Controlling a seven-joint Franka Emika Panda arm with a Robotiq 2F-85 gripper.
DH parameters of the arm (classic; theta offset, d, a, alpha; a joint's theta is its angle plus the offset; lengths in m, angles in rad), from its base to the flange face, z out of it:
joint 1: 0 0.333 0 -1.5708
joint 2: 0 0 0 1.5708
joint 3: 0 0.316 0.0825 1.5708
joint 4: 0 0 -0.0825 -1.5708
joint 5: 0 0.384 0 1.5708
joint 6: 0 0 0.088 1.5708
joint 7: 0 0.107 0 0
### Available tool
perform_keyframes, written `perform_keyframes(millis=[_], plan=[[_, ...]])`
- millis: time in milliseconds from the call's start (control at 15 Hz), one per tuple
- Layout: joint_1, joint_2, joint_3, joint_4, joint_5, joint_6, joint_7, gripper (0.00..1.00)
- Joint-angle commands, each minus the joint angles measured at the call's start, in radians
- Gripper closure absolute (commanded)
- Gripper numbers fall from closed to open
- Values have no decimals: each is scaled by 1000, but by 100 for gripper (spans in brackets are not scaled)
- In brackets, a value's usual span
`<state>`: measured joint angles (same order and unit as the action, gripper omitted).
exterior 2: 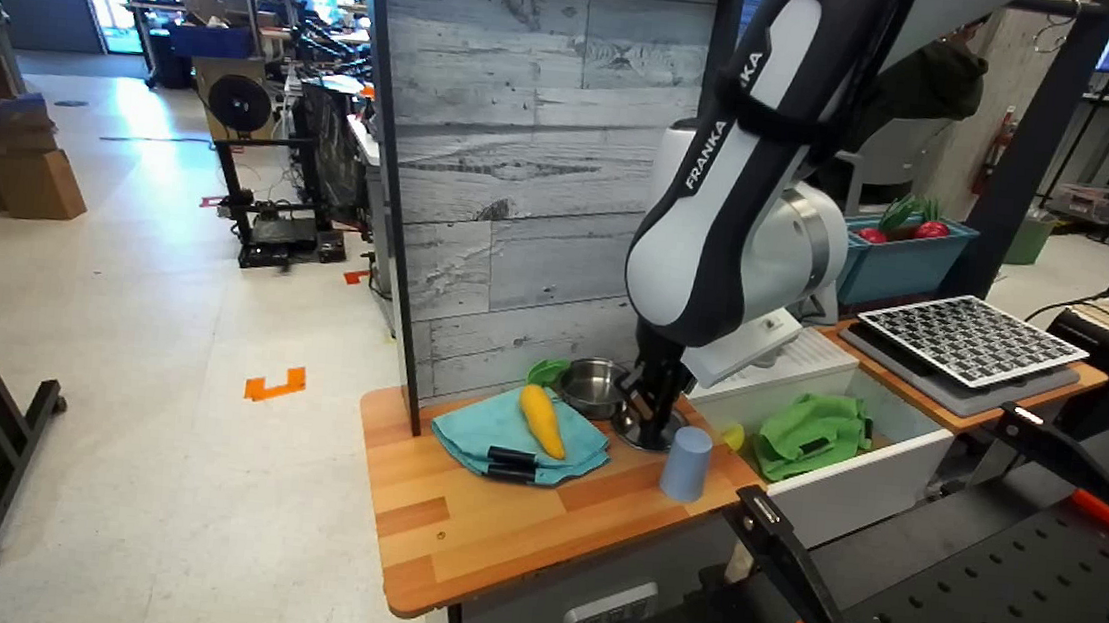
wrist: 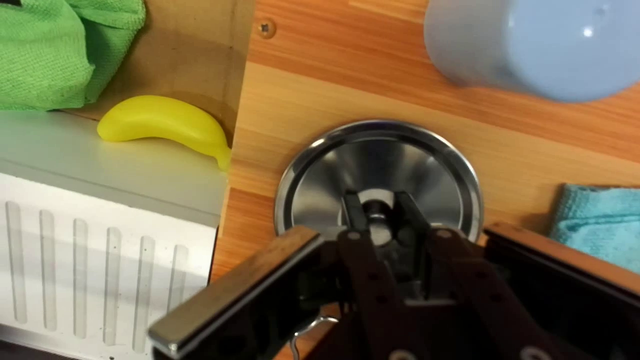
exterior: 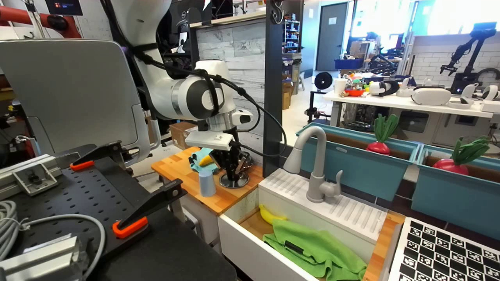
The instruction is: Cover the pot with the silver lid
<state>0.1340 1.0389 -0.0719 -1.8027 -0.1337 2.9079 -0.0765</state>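
Observation:
The silver lid (wrist: 330,185) lies flat on the wooden counter, beside the sink edge, and shows in both exterior views (exterior: 243,182) (exterior 2: 625,429). My gripper (wrist: 378,200) points straight down over the lid's middle. Its two fingers are close together on either side of the lid's knob, shut on it; this also shows in both exterior views (exterior: 233,177) (exterior 2: 650,432). The small silvery pot (exterior 2: 592,386) stands uncovered on the counter by the wall panel, near the lid. In the other outside picture the gripper mostly hides the pot. In the wrist view only a curved metal wire shows at the bottom.
A light blue cup (exterior: 207,182) stands close to the lid on the counter's front side. A teal cloth (exterior 2: 484,433) with a yellow toy carrot (exterior 2: 542,421) lies beside the pot. The sink (exterior: 265,255) holds a banana (wrist: 165,122) and a green cloth (exterior: 312,246).

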Motion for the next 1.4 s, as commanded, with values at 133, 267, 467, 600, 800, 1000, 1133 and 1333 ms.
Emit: perform_keyframes(millis=[133, 267, 467, 600, 800, 1000, 1133, 1333], plan=[[-11, -24, -13, -89, -35, 66, -34, 95], [-12, -35, -18, -116, -36, 90, -42, 95], [-10, -54, -28, -155, -34, 121, -51, 95], [-11, -72, -31, -181, -33, 136, -53, 95], [-17, -100, -29, -206, -29, 138, -56, 95], [-19, -134, -27, -232, -30, 143, -58, 95], [-26, -166, -21, -245, -27, 133, -60, 95], [-36, -212, -11, -260, -23, 119, -61, 95]])
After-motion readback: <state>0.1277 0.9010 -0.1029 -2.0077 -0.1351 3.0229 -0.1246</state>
